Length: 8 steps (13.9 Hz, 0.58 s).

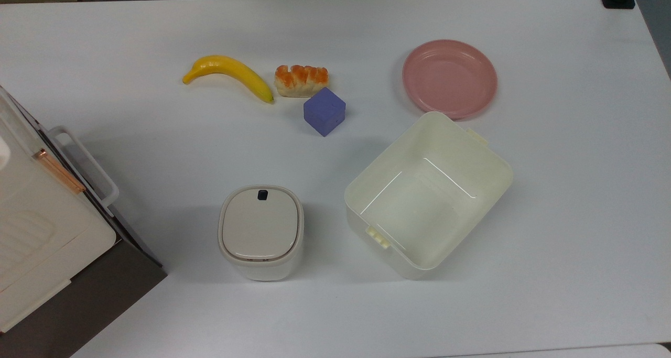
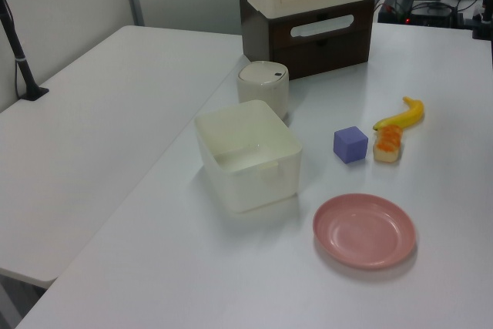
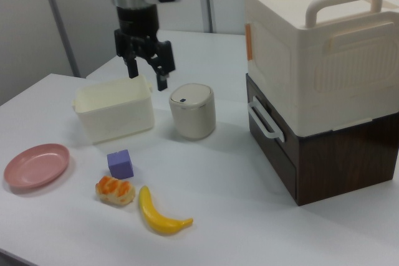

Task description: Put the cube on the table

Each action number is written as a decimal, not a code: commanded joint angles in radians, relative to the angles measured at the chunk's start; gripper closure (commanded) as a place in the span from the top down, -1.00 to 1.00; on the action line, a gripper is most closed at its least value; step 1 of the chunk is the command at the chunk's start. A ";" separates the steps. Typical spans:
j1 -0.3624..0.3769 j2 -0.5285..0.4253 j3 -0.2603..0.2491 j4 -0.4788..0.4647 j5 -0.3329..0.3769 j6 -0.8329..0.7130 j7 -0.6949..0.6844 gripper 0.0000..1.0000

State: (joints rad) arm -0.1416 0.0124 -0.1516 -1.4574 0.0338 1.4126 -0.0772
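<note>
The cube [image 1: 324, 111] is seen resting on the table [image 1: 550, 201], just at 5 o'clock of the bread piece [image 1: 301, 79] in the top view. In the right view the gripper [image 3: 148, 68] is held high above the table, fingers spread, nothing gripped.

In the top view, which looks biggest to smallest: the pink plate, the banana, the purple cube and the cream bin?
1. cream bin
2. pink plate
3. banana
4. purple cube
</note>
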 commanded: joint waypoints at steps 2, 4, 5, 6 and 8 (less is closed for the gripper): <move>0.031 -0.005 -0.040 -0.006 0.047 0.115 -0.046 1.00; 0.042 0.000 -0.032 -0.035 0.054 0.218 0.029 1.00; 0.062 0.000 -0.032 -0.050 0.051 0.241 0.031 1.00; 0.079 0.004 -0.026 -0.072 0.043 0.270 0.039 1.00; 0.082 0.006 0.004 -0.093 0.041 0.284 0.037 1.00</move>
State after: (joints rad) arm -0.0794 0.0317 -0.1711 -1.4970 0.0703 1.6562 -0.0642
